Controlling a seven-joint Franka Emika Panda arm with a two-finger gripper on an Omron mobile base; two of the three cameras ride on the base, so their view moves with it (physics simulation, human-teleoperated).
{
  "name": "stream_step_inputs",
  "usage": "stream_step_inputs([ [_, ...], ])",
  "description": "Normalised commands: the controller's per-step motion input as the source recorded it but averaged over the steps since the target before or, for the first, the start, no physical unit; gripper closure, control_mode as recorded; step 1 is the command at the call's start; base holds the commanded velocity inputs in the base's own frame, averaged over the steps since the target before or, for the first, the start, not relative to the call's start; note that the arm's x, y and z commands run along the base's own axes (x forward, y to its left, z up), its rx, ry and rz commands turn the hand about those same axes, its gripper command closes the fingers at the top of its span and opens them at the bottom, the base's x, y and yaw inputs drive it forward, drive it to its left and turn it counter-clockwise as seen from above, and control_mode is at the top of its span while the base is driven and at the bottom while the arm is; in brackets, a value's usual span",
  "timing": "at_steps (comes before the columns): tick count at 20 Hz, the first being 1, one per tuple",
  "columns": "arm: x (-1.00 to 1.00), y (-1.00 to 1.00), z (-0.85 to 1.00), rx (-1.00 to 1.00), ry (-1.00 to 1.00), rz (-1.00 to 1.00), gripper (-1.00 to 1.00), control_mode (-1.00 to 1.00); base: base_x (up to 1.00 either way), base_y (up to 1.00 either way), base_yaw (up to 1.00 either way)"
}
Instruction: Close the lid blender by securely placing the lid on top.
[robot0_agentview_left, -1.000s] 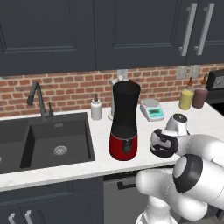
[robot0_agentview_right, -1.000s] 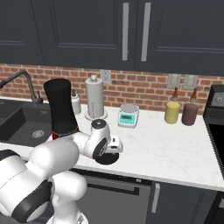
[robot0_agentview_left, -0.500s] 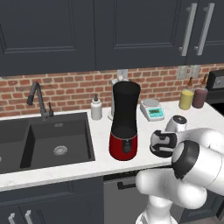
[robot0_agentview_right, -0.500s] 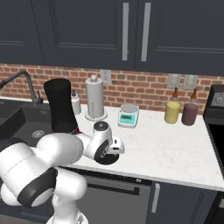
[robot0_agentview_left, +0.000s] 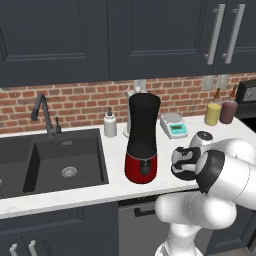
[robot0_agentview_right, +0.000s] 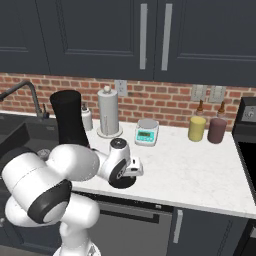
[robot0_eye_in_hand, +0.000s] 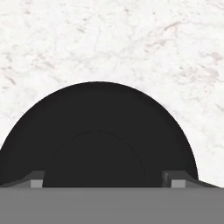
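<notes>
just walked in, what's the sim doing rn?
The Panda arm has its end effector down low over the black blender lid, which lies flat on the white marble counter to the right of the blender. In the hand view the two fingertips straddle the lid, one on each side, not visibly clamped on it. The lid is not lifted yet. The blender jar stands with its top uncovered, near the sink, waiting for the lid.

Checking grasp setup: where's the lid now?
The lid lies flat on the white counter directly under the claw, right of the blender near the front edge.
</notes>
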Motion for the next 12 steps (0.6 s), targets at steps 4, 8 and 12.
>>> stream_step_inputs([
  [4, 0.04, 0.0, -0.23, 0.0, 0.0, 0.0, 1.0, -1.0, 0.0, 0.0, 0.0],
  [8, 0.03, 0.0, -0.16, 0.0, 0.0, 0.0, 1.0, -1.0, 0.0, 0.0, 0.0],
  [12, 0.03, 0.0, -0.03, 0.0, -0.01, 0.0, 1.0, -1.0, 0.0, 0.0, 0.0],
])
